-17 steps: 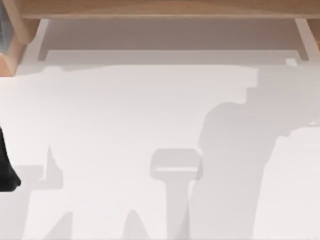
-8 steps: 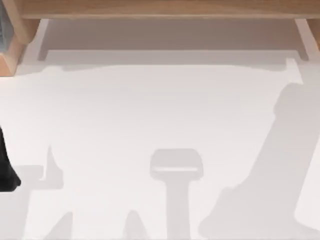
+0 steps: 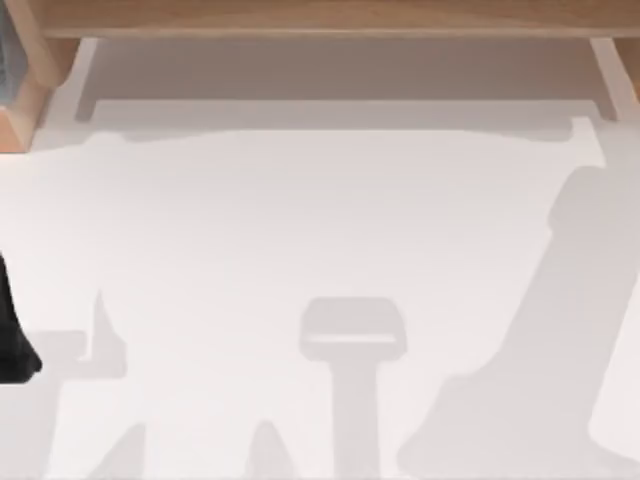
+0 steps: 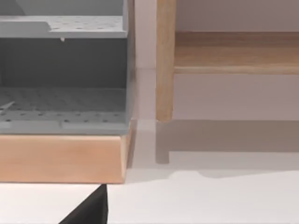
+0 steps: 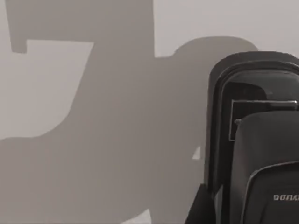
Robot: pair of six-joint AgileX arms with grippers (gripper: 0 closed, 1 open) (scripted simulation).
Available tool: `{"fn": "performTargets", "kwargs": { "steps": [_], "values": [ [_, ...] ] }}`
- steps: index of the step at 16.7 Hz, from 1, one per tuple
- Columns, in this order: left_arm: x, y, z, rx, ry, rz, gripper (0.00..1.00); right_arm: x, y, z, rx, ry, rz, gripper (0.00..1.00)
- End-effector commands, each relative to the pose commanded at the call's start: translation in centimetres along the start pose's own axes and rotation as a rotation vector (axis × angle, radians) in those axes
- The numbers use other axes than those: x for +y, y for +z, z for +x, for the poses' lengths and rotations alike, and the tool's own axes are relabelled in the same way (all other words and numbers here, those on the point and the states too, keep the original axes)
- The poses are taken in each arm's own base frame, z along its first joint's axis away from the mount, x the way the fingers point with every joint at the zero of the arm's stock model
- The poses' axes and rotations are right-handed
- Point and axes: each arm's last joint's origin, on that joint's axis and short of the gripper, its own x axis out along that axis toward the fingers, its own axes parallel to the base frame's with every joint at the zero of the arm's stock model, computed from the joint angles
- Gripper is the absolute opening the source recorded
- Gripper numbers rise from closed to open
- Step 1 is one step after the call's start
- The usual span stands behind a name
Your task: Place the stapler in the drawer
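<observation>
Top view has a bare white counter [image 3: 300,220] before the wooden shelf; progress and either gripper's state: cannot tell.

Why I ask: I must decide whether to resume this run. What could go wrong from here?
The stapler looms close in the right wrist view, but how it is held cannot be made out, so it may slip on the way. The drawer sits left of a wooden frame at the top view's top; a low approach could knock its front lip, one too far right the frame.
</observation>
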Motion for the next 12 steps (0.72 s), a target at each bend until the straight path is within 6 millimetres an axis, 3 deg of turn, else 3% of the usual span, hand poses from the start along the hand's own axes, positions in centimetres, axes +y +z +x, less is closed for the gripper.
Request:
{"fn": "performTargets", "kwargs": {
  "steps": [9,12],
  "values": [
    [0.0,0.0,0.0,0.0,0.0,0.0,1.0,0.0,0.0,0.0,0.0,0.0,0.0,0.98],
    [0.0,0.0,0.0,0.0,0.0,0.0,1.0,0.0,0.0,0.0,0.0,0.0,0.0,1.0]
  ]
}}
